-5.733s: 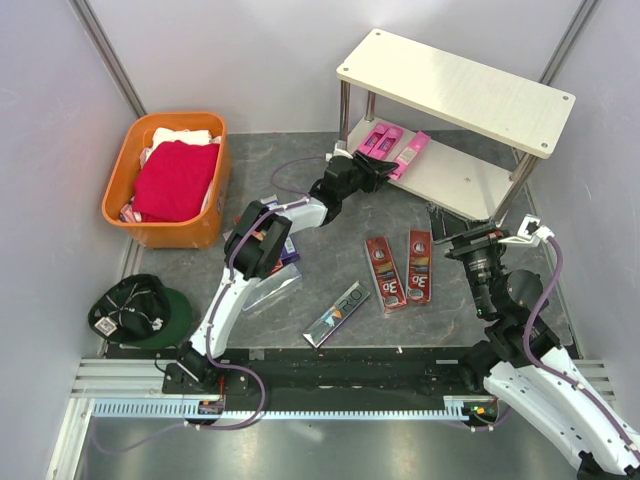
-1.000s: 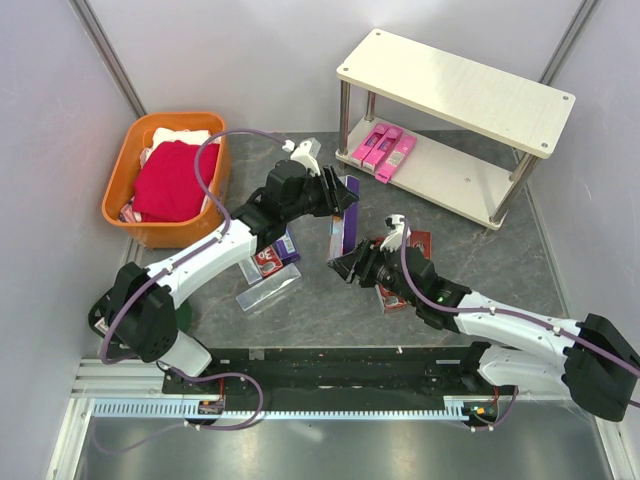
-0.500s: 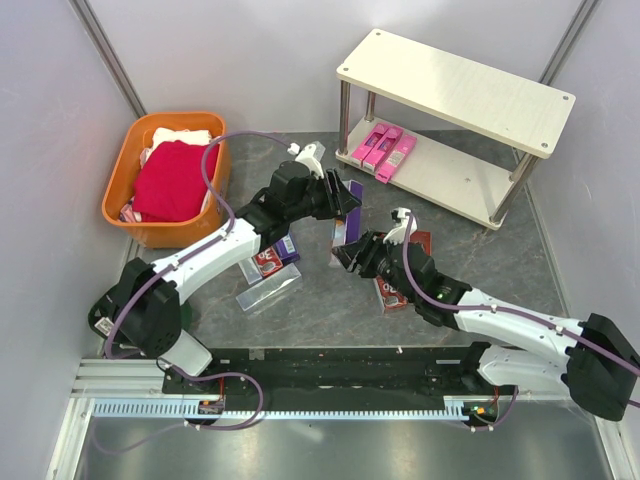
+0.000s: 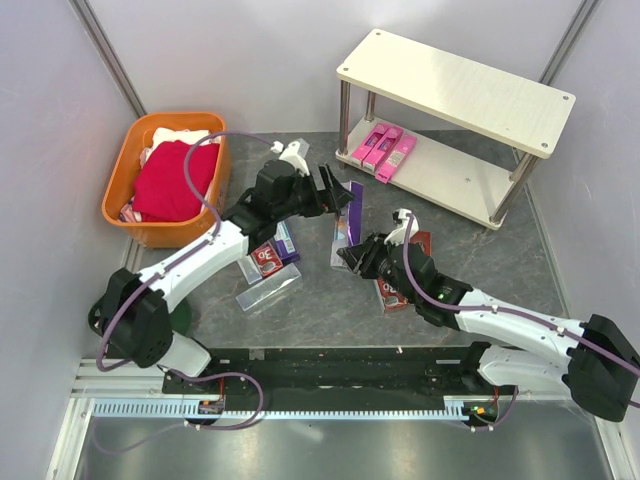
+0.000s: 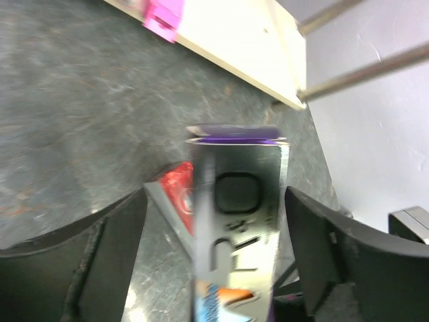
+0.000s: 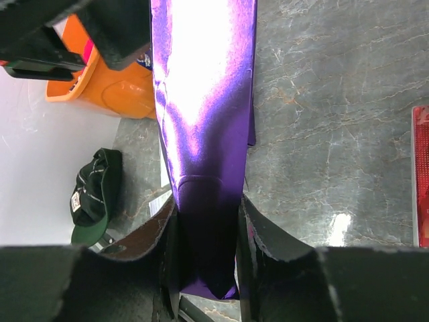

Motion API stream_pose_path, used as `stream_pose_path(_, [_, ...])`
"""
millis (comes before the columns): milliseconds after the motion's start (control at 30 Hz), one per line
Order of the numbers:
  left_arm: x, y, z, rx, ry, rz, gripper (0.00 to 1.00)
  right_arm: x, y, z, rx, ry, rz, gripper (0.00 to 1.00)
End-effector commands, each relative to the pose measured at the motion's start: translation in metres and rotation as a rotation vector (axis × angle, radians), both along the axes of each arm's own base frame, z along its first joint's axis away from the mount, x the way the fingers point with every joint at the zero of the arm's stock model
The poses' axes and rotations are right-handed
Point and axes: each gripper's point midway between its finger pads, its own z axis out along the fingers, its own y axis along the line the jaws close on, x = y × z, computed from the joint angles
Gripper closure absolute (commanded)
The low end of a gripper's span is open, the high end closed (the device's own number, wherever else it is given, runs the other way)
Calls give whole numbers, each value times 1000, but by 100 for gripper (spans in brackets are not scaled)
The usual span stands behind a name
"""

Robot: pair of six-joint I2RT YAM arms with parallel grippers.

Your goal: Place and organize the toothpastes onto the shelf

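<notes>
A purple toothpaste carton (image 4: pixel 346 215) stands tilted above the floor, and my right gripper (image 4: pixel 352 254) is shut on its lower end. The right wrist view shows both fingers (image 6: pixel 268 248) pressed against the carton (image 6: pixel 204 100). My left gripper (image 4: pixel 331 192) is open beside the carton's upper end. In the left wrist view the carton (image 5: pixel 234 221) sits between the spread fingers (image 5: pixel 342 255) with a gap on each side. The shelf (image 4: pixel 460 90) stands at the back right, with three pink cartons (image 4: pixel 384 150) on its lower board.
Dark red cartons (image 4: pixel 398 292) lie under my right arm. A silver carton (image 4: pixel 270 288) and another carton (image 4: pixel 268 256) lie by my left arm. An orange basket (image 4: pixel 212 215) with red cloth stands at the left. A dark cap (image 6: pixel 94 194) lies near the front left.
My left gripper has opened, let go of the purple carton and drawn back to the left. My right gripper has shut on the carton's lower end.
</notes>
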Motion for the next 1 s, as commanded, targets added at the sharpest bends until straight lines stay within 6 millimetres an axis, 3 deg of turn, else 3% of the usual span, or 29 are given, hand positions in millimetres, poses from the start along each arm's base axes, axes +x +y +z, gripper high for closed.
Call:
stream_pose_path(0, [1, 38, 7, 71, -41, 82, 5, 0, 0, 24, 53, -55, 1, 75])
stream_pose_path(300, [-14, 97, 1, 265, -89, 227, 1, 1, -5, 12, 119, -16, 6, 77])
stream_pose_path(400, [-19, 104, 0, 279, -96, 227, 0, 6, -10, 8, 147, -4, 6, 78])
stream_pose_path(600, [-32, 115, -12, 323, -78, 219, 0, 31, -44, 3, 159, 5, -82, 79])
stream_pose_path(833, [-45, 128, -28, 384, -63, 205, 0, 53, -75, 12, 125, -19, -180, 78])
stream_pose_path(967, [-50, 130, -37, 410, -58, 180, 0, 79, -91, 21, 99, -38, -254, 78])
